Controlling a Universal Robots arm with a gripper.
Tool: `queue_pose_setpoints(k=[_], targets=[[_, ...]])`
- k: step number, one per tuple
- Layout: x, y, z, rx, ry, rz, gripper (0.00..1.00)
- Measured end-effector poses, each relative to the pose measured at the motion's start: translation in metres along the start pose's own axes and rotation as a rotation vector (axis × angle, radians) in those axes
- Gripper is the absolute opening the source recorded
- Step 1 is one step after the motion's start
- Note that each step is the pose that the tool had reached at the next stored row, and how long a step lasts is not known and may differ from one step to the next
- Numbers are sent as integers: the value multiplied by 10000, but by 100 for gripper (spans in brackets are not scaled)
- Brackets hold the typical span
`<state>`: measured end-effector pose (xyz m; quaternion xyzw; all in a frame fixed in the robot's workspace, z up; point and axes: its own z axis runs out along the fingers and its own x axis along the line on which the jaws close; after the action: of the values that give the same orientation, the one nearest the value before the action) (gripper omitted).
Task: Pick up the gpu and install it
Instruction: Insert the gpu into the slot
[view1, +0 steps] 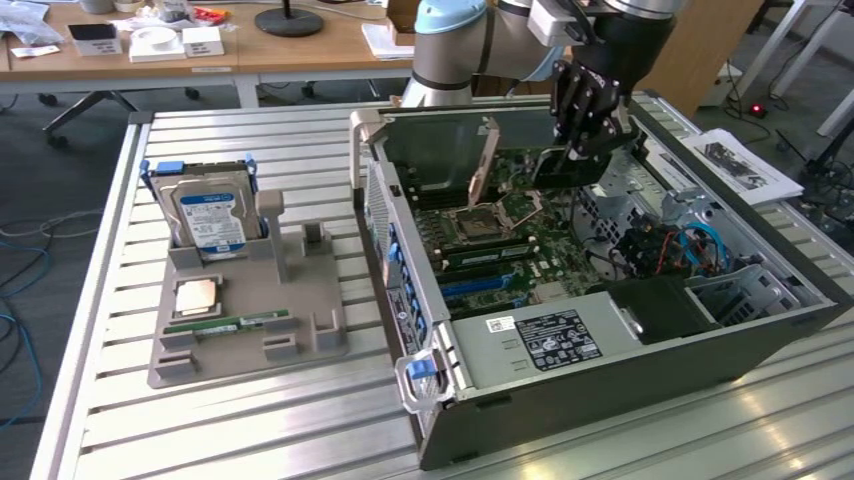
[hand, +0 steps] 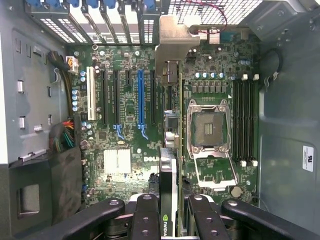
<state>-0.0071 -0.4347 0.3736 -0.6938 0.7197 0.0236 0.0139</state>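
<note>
Item: gpu (hand: 168, 175). Dark card, held edge-on, green logo on its near edge.
Location: inside the open PC case (view1: 641, 350), over the motherboard (hand: 125, 130). In the wrist view it runs parallel to the slots, between the long blue slot (hand: 140, 100) and the CPU socket (hand: 207, 127).
Claw: gripper (view1: 591, 140) closed on the card, fingers pinching both flat faces. No slack visible.
Contact w/ board: you can't tell from either view whether the card's lower edge touches a slot or hangs above it.
Step, by my read: pick-up done, install in hand. Card reads as not yet seated.
Needs, as judgement: line the card's edge up w/ the slot along its whole length, keep it upright, press straight down. A tilt risks jamming the connector.
Other stock: hard drive (view1: 207, 215) and memory stick (view1: 247, 324) sit on the grey holder (view1: 300, 330), well apart from the case.
</note>
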Motion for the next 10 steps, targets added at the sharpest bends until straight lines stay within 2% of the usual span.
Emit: queue_pose_setpoints(k=[10], targets=[[7, 25, 93, 0, -1, 0, 27]])
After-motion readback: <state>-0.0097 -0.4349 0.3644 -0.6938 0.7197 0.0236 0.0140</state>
